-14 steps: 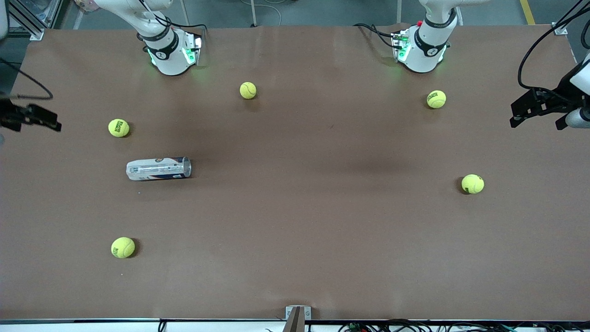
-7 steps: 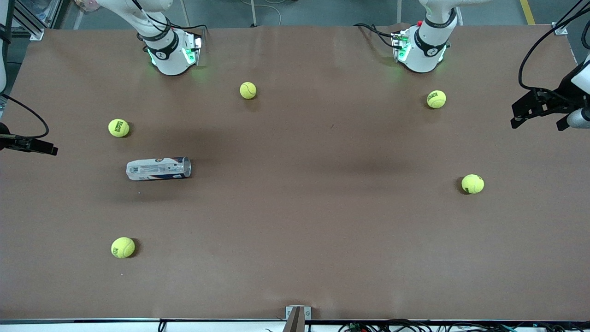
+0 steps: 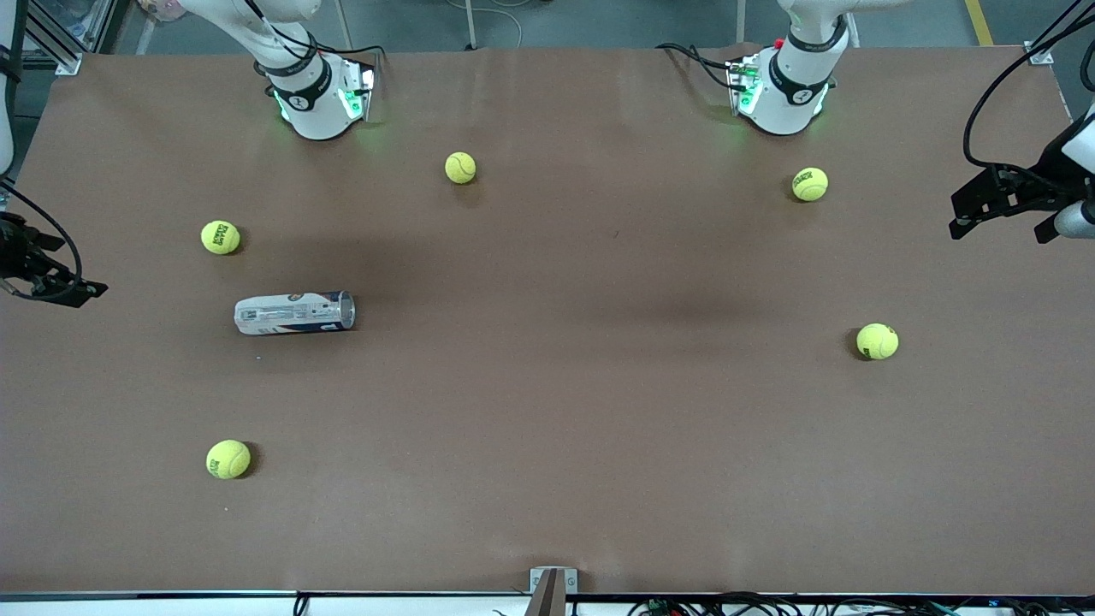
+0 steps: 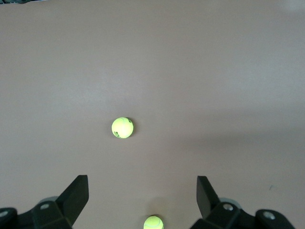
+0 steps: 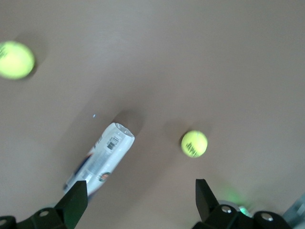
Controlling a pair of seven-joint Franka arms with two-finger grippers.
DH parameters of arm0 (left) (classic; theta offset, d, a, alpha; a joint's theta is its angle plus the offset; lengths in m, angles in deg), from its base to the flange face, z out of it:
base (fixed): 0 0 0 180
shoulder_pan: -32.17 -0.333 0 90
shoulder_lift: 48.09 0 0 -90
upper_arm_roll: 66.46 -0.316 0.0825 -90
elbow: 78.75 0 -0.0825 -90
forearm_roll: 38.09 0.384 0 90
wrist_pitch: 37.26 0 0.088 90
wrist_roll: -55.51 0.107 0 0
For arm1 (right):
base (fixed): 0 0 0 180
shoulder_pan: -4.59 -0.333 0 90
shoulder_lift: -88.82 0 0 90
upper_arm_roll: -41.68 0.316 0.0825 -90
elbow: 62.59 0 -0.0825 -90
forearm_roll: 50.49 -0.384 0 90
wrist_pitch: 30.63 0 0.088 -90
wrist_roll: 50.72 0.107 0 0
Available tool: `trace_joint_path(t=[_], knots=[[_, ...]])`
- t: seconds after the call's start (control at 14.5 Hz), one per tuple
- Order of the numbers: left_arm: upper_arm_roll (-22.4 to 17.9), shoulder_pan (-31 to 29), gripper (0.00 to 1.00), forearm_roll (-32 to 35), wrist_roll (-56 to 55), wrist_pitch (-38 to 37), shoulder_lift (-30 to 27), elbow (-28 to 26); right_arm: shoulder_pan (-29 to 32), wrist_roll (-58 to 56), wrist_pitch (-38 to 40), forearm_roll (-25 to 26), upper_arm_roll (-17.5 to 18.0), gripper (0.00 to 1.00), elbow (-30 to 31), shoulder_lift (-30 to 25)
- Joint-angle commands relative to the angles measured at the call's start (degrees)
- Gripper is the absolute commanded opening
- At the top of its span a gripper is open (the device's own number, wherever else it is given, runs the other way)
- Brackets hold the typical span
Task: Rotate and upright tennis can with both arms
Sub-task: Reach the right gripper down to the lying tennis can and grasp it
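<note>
The tennis can (image 3: 293, 312) lies on its side on the brown table, toward the right arm's end, its open metal-rimmed mouth pointing to the table's middle. It also shows in the right wrist view (image 5: 100, 160). My right gripper (image 3: 53, 287) hangs open and empty over the table's edge at that end, apart from the can. In its wrist view (image 5: 140, 200) the can lies close to one fingertip (image 5: 77, 194). My left gripper (image 3: 997, 219) is open and empty over the table's edge at the left arm's end; its wrist view (image 4: 143, 193) shows no can.
Several yellow-green tennis balls lie scattered: one (image 3: 220, 237) farther from the front camera than the can, one (image 3: 227, 459) nearer, one (image 3: 460, 168) between the bases, two (image 3: 809, 184) (image 3: 877, 340) toward the left arm's end. The left wrist view shows two balls (image 4: 122, 127) (image 4: 153, 223).
My right gripper has moved along the table's end toward the front camera and turned. The left gripper has barely shifted. The can and balls have not moved.
</note>
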Motion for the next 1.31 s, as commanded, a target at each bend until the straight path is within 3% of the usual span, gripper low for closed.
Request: trace_joint_path(t=[0.0, 0.28, 0.55, 0.97, 1.24], knots=[[0.1, 0.0, 1.00, 1.4, -0.8, 0.1, 0.7, 1.3, -3.0, 18.3, -2.8, -0.5, 0.4, 1.00, 3.4, 0.1], [0.2, -0.1, 1.00, 1.4, -0.8, 0.1, 0.7, 1.4, -7.1, 34.8, -8.3, -0.5, 0.4, 1.00, 9.8, 0.8], [0.1, -0.1, 1.00, 1.4, -0.7, 0.3, 0.7, 1.4, -9.6, 43.4, -17.1, -0.5, 0.3, 1.00, 17.8, 2.0], [0.1, -0.1, 1.00, 1.4, -0.7, 0.3, 0.7, 1.4, -11.0, 48.5, -25.4, -0.2, 0.4, 1.00, 20.2, 8.0], [0.1, -0.1, 1.00, 1.4, -0.7, 0.3, 0.7, 1.4, -11.0, 50.0, -35.4, -0.2, 0.3, 1.00, 26.6, 8.7]])
